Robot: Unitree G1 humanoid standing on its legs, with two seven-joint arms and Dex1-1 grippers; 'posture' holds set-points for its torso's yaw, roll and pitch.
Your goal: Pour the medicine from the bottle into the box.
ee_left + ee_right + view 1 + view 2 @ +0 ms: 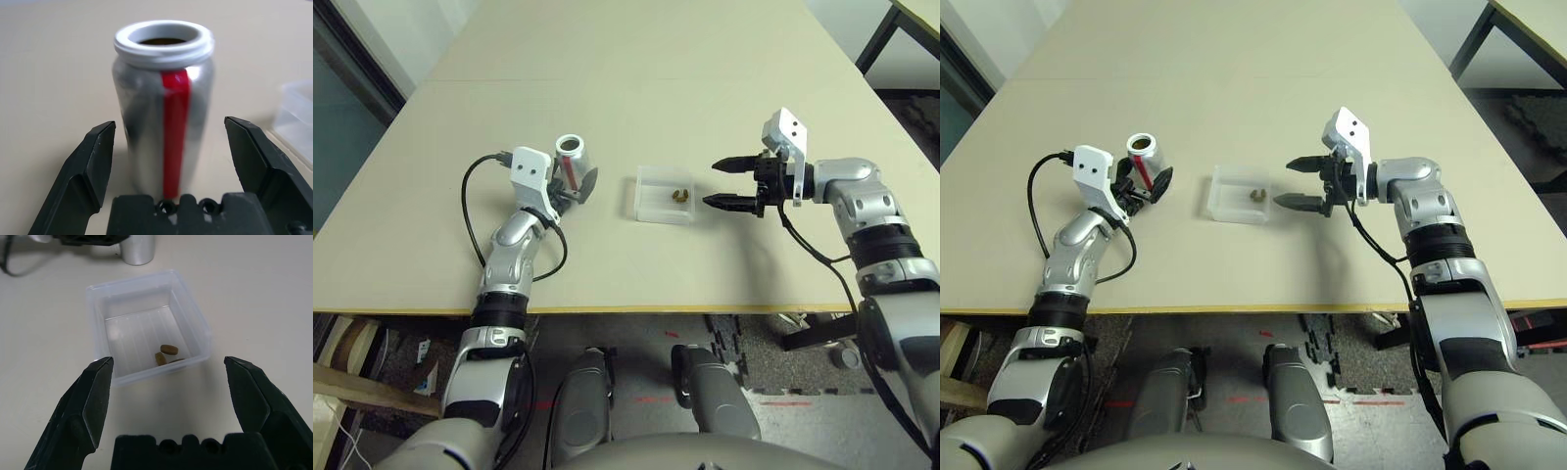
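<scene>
The silver bottle with the red stripe stands upright on the table, its mouth uncapped. My left gripper is open around it, and the black fingers stand apart from its sides. To the right lies the clear square box with a few brownish-gold pills of medicine in its near right corner. My right gripper hovers open just right of the box, pointing at it, with nothing between its fingers.
The beige table stretches wide behind the objects, and its front edge runs just below my arms. A black cable loops beside the left wrist. A dark table leg stands at the far right.
</scene>
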